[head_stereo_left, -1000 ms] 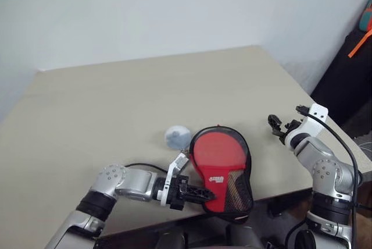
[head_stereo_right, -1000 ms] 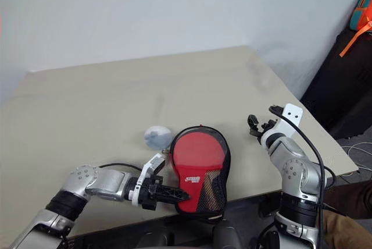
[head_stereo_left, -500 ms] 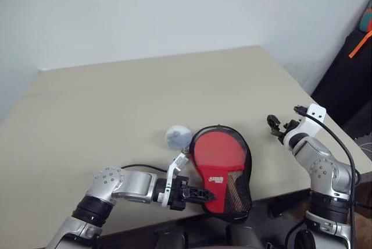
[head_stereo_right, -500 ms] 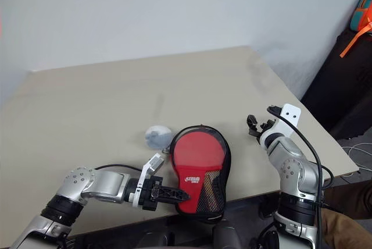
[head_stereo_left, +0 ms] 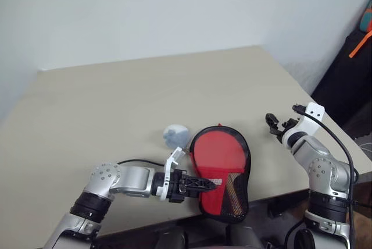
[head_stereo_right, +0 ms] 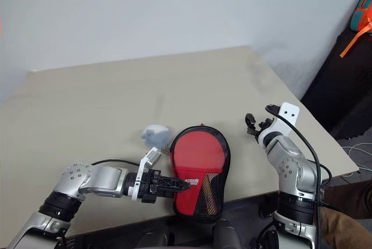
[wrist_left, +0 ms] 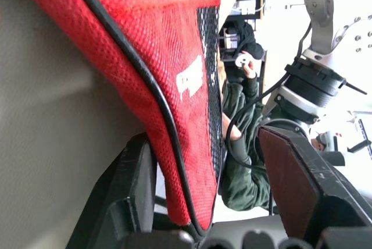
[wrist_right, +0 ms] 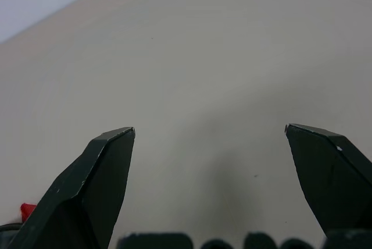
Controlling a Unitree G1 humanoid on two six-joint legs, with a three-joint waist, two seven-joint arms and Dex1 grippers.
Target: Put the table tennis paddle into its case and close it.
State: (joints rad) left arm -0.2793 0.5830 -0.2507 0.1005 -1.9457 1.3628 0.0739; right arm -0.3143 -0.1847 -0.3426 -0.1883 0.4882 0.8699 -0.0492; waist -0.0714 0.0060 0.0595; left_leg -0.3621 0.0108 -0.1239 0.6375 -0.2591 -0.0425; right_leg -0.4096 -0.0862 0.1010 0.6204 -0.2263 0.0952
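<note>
Left pincer [head_stereo_left: 210, 184] parted around the case's [head_stereo_left: 224, 176] narrow end; right pincer [head_stereo_left: 274, 124] spread wide over bare desk [head_stereo_left: 145, 98].
Paddle-shaped pouch, black-trimmed with red mesh weave and a logo panel, lies flat at the matte beige desk's near edge, the paddle's [head_stereo_left: 220, 155] round red face showing inside it. Just beside it sits a small pale ball [head_stereo_left: 174, 134].

The two eye views look forward and down from the head over the beige tabletop [head_stereo_left: 145, 92], sharing nearly the same scene, slightly offset sideways. The left wrist view sits very close to the case [wrist_left: 168, 80], looking along its jaws past the table edge into the room. The right wrist view faces low across bare tabletop.
</note>
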